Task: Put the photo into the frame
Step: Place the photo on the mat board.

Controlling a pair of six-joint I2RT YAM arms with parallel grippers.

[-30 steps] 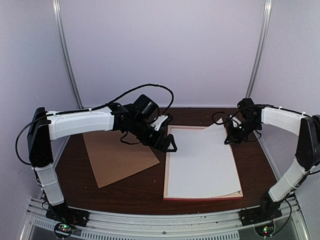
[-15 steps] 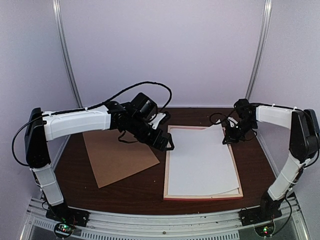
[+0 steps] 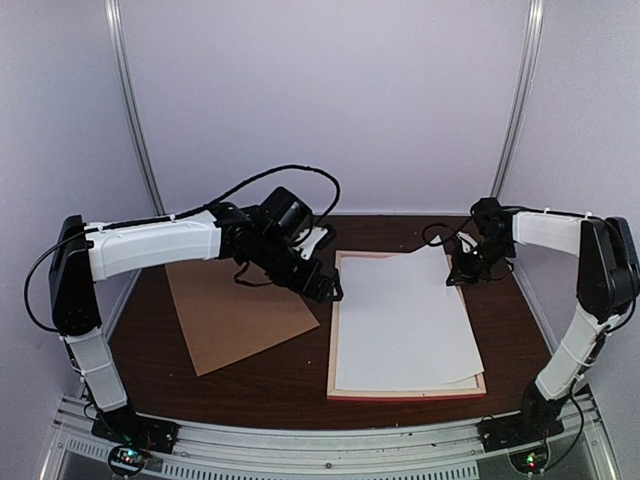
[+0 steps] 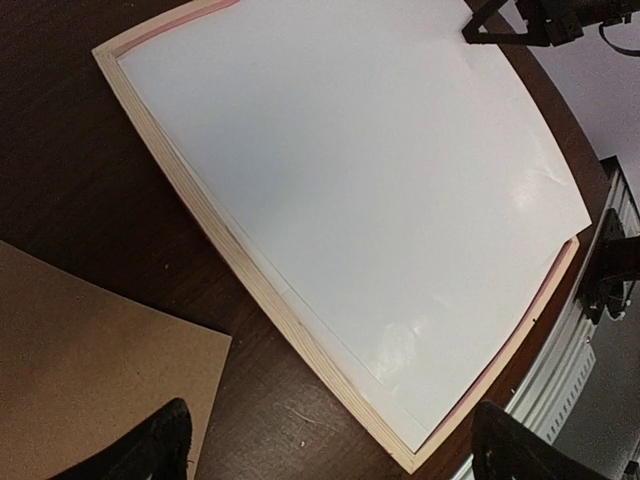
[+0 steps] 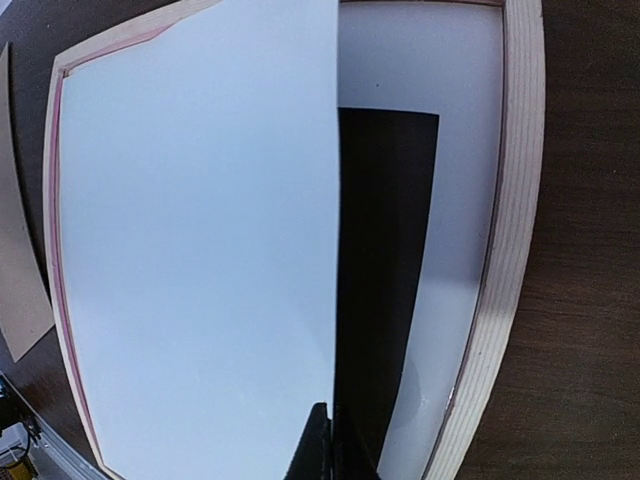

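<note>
The frame (image 3: pixel 333 340) lies back up on the table, its pale wood rail (image 4: pixel 250 270) showing. The photo (image 3: pixel 400 320) rests white back up across it. My right gripper (image 3: pixel 458 270) is shut on the photo's far right corner and holds that edge (image 5: pixel 200 250) a little above the white mat (image 5: pixel 460 230), whose dark window (image 5: pixel 385 280) shows underneath. In the right wrist view the right gripper (image 5: pixel 325 445) pinches the sheet's edge. My left gripper (image 3: pixel 325 285) hovers open by the frame's far left part, nothing between its fingertips (image 4: pixel 165 440).
A plain brown backing board (image 3: pixel 235 315) lies on the dark table left of the frame, and its corner (image 4: pixel 90 350) reaches under the left gripper. Metal rails run along the near table edge (image 3: pixel 330 440). Purple walls close the back and sides.
The right gripper has shifted the photo's far corner slightly left over the frame. The left gripper has drawn back a little to the left, still open.
</note>
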